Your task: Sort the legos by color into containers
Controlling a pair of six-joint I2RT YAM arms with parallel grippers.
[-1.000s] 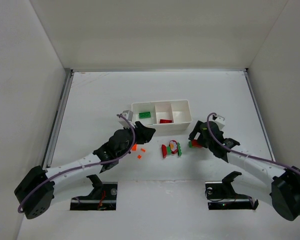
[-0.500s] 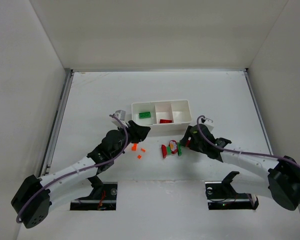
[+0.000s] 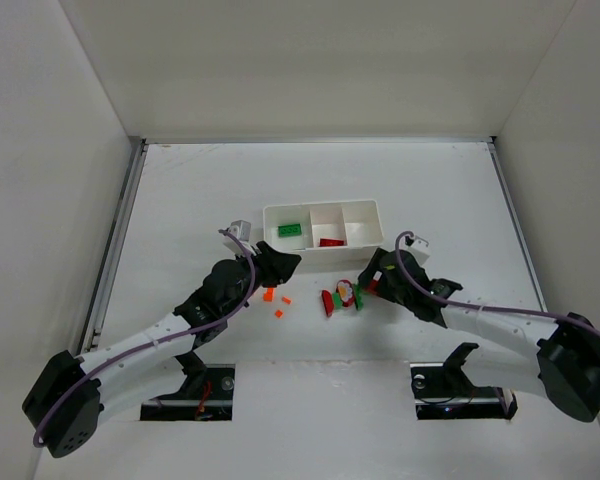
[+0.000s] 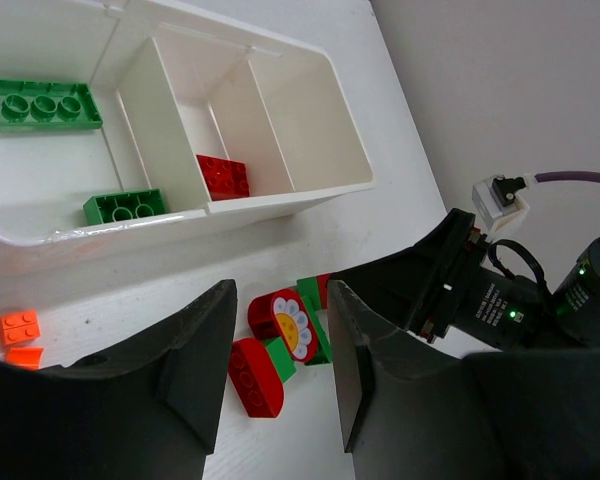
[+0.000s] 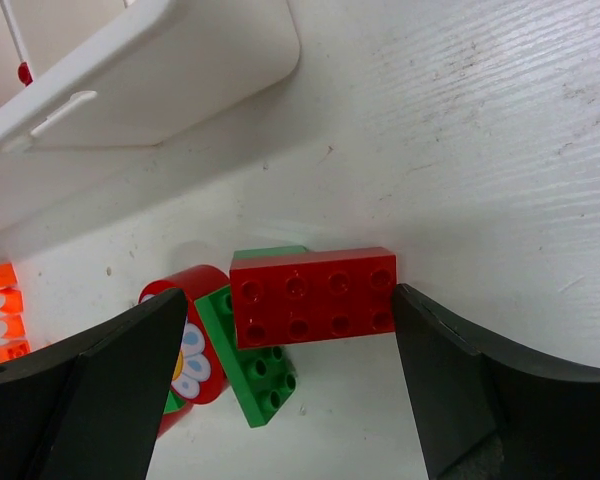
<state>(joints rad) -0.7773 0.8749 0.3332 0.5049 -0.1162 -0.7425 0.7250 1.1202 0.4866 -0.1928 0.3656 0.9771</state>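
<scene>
The white tray (image 3: 322,212) has three compartments. The left one holds two green bricks (image 4: 40,104), the middle one a red brick (image 4: 223,177), and the right one holds nothing. A pile of legos (image 3: 342,297) lies in front of the tray: a red 2x4 brick (image 5: 313,295), a green brick (image 5: 250,360), a round red flower piece (image 4: 290,325) and a rounded red piece (image 4: 255,375). My right gripper (image 5: 295,400) is open, its jaws on either side of the red 2x4 brick. My left gripper (image 4: 277,370) is open and empty, just left of the pile.
Several small orange bits (image 3: 275,299) lie on the table under my left gripper; they also show in the left wrist view (image 4: 20,328) and the right wrist view (image 5: 0,300). White walls enclose the table (image 3: 200,190).
My right gripper has moved left to the pile and now straddles the red 2x4 brick. My left gripper has pulled back slightly to the left. Little differs over the last half second.
</scene>
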